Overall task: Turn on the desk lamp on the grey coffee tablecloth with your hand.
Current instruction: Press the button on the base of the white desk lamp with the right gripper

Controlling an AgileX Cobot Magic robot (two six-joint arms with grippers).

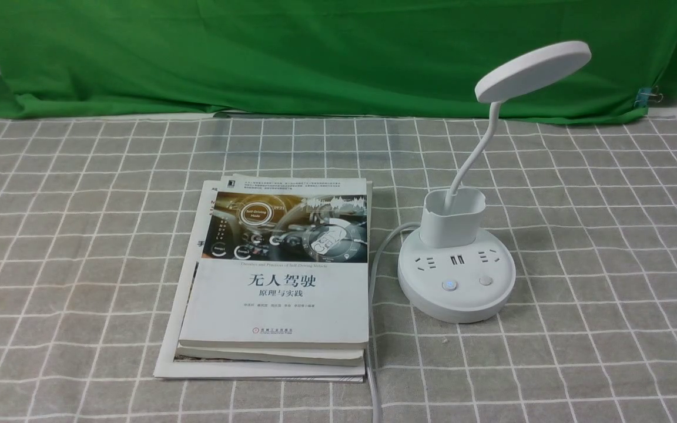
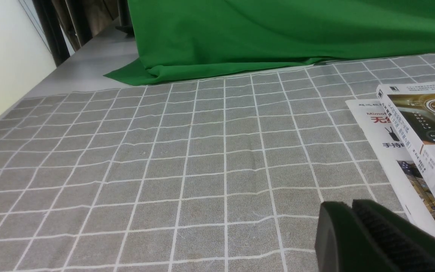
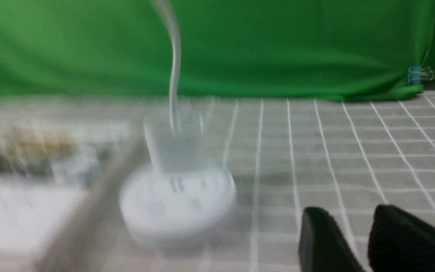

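Desk lamp (image 1: 456, 270): standing upright on the grey coffee tablecloth (image 1: 597, 329), over to the right side, just beside the pile of books (image 1: 280, 311). Round head (image 1: 532, 70) up high on a bendy neck (image 1: 479, 150), with no bright light to be seen coming from it. Down on the base, two round buttons, one with a blue glow (image 1: 449, 285) and one plain (image 1: 485, 279). Hard to tell from here which of the two works the light. Looks like the very first step: reaching for the lamp, with the button not yet pressed. Near the lamp but apart from it, the right gripper (image 3: 350, 209), with its two fingers spread and nothing between them. Best to bring it over the base next, then close the fingers to make one small tip for poking. Then push straight down on the right button, softly, and lift off again. Take care not to bump the neck or the pen cup (image 1: 453, 220), or to press too near the edge and tip the base. Look up at the head after the push, to check for light. Over on the other side, the left gripper (image 2: 351, 202), with its fingers together and nothing held. Probably no need for it in this job.
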